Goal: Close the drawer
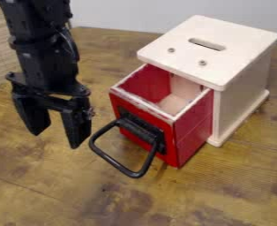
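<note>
The red drawer (165,115) stands pulled partway out of a cream-white cube casing (229,62), its pale inside showing. A big black wire loop handle (123,148) sticks out from its red front panel above the wooden table. My black gripper (54,132) hangs to the left of the drawer, fingers pointing down and spread apart, open with nothing between them. The nearer finger (76,124) stands just left of the handle, apart from the front panel.
The cream-white casing has a slotted top (207,42) and sits at the right on the worn wooden table (58,194). The black arm (41,44) rises at the upper left.
</note>
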`<state>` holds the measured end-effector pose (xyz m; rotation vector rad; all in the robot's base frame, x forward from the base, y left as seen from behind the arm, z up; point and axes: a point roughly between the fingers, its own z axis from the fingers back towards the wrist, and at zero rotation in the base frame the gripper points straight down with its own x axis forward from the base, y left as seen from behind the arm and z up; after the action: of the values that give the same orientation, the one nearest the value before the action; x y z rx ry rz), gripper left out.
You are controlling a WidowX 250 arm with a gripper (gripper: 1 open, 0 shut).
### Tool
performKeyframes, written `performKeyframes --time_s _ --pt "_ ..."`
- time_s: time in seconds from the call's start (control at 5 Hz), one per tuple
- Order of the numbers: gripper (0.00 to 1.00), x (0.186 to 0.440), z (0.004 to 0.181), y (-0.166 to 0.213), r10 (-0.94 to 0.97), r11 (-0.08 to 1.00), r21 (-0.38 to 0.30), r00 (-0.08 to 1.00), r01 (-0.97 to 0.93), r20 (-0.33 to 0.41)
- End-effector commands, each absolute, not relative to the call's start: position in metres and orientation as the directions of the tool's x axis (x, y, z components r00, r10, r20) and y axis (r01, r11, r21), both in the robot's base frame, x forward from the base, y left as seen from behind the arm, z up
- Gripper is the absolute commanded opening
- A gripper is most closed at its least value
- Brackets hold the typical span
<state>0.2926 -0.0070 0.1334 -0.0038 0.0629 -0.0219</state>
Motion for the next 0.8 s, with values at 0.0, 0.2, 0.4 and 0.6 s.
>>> performKeyframes --time_s 0.0,0.2,0.4,0.6 --pt "1.0 0.293 0.129 -0.014 -0.037 0.999 -0.009 0.997 0.037 -0.067" --pt "1.0 0.294 0.124 -0.022 -0.057 0.998 -0.012 0.996 0.056 -0.069" --pt "1.0 0.296 0.121 -0.029 -0.073 0.997 -0.016 0.995 0.072 -0.07" --pt "1.0 0.299 0.113 -0.037 -0.089 0.996 -0.013 0.994 0.088 -0.067"
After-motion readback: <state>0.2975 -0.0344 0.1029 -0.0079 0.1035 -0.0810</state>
